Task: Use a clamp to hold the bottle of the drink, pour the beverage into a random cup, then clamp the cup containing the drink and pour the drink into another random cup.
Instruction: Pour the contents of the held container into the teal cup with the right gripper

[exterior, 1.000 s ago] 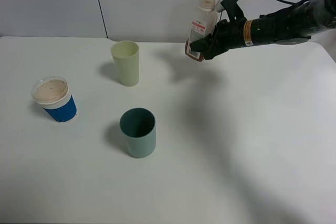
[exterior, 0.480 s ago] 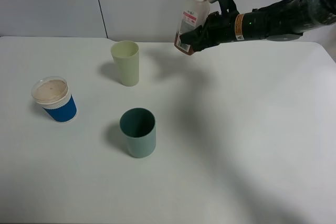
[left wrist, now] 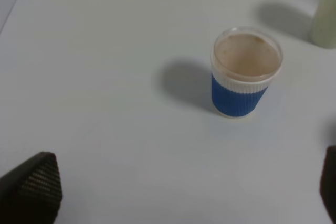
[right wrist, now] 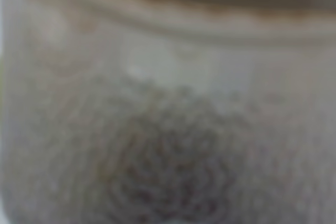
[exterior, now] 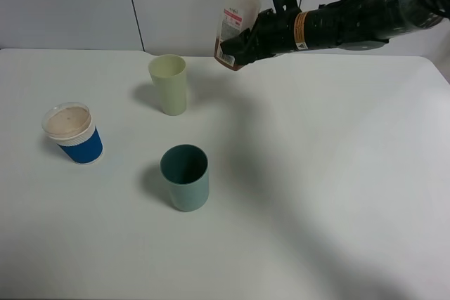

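Note:
My right gripper [exterior: 242,43] is shut on the drink bottle [exterior: 235,15], a clear bottle with brown drink at its base and a red-and-white label. It holds the bottle in the air, tilted slightly, to the right of the pale yellow-green cup [exterior: 169,83]. The bottle [right wrist: 168,103] fills the right wrist view as a blur. A dark teal cup [exterior: 185,176] stands nearer the front. A blue-sleeved paper cup [exterior: 72,133] with a clear lid stands at the left and shows in the left wrist view [left wrist: 245,72]. My left gripper [left wrist: 178,192] is open above the table, its fingertips [left wrist: 31,182] wide apart.
The white table [exterior: 337,173] stretches to the right and front of the cups. A grey panelled wall [exterior: 70,5] runs along the table's far edge.
My right gripper has carried the bottle leftward and a little higher, from the table's back right toward the pale yellow-green cup. The cups have not moved.

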Motion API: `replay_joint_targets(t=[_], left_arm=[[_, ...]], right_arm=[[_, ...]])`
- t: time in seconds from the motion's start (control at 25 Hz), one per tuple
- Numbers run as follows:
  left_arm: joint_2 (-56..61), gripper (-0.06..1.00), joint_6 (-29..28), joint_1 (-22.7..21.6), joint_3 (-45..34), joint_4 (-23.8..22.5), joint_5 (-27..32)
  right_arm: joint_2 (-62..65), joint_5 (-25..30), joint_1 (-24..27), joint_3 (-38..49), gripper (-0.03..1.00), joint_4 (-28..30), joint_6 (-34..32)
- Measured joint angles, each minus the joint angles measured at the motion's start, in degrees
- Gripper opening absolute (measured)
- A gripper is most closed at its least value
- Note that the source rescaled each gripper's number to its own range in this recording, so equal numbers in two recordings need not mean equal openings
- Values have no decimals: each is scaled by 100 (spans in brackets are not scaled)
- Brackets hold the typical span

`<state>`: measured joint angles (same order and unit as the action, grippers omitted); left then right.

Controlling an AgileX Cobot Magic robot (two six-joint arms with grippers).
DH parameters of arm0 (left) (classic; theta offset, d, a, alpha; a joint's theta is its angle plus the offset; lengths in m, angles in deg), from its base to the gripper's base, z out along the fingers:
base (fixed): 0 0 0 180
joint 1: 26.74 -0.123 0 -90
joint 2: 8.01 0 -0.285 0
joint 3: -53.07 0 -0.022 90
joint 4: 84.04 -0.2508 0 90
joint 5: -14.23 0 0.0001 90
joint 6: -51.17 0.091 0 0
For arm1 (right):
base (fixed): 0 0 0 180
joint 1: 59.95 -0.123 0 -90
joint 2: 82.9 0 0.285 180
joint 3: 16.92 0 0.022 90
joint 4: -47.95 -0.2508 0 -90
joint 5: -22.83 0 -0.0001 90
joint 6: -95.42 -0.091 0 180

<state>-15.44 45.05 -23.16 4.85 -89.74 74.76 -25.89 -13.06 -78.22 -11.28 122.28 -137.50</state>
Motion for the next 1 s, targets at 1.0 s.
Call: replay_joint_targets(t=[1.0], left_arm=[[0,100,0,0,0,0,0]], right_arm=[[1191,1198,-683,1509,2,414,-87]])
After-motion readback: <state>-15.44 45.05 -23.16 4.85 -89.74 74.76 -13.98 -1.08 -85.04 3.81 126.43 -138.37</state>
